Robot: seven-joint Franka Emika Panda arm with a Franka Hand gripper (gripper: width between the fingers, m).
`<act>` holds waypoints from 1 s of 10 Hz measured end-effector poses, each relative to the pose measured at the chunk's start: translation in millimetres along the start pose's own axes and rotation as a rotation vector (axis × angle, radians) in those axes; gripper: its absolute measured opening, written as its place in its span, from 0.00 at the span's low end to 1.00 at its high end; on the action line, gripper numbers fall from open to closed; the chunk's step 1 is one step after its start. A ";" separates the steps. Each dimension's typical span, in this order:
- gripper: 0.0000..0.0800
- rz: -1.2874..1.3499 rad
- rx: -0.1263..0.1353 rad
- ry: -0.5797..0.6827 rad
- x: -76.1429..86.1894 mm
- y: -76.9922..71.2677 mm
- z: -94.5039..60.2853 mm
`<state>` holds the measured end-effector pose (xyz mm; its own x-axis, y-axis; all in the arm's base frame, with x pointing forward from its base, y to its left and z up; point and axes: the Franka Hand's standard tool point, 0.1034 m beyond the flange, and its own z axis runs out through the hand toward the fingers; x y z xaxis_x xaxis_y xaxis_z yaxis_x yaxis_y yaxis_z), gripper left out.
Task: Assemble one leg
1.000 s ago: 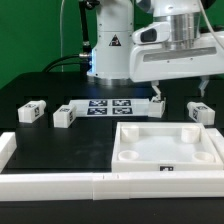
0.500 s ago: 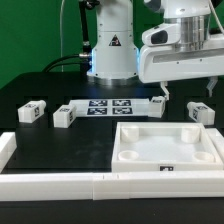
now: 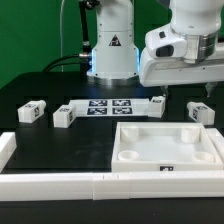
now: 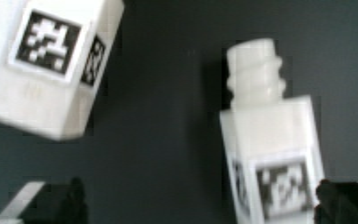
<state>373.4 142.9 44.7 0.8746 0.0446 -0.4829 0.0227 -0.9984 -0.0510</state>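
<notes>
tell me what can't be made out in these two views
- Wrist view: the leg with the ridged tip is blurred, so its tag cannot be read.
- Wrist view: the second leg is cut off by the frame edge.
- Wrist view: the gripper shows only its fingertips; the rest lies outside the frame.
- Exterior view: the white panel is cut by the exterior view's right edge, and its tag is too small to read.

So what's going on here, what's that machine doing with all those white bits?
A robot arm is putting furniture together. Right now it hangs over a small white leg and its neighbour on the black table, jaws open and holding nothing. The big white panel lies in front with no leg fitted on it yet.
</notes>
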 end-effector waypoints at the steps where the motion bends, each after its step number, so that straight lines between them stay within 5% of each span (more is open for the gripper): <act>1: 0.81 -0.004 -0.003 -0.085 -0.7 -4.7 2.0; 6: 0.81 -0.021 -0.033 -0.526 -3.3 -25.3 17.5; 7: 0.81 -0.018 -0.027 -0.505 9.6 -29.4 20.5; 10: 0.81 -0.019 -0.031 -0.494 12.4 -34.0 24.0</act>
<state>371.9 178.2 19.5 0.5399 0.0657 -0.8391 0.0570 -0.9975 -0.0413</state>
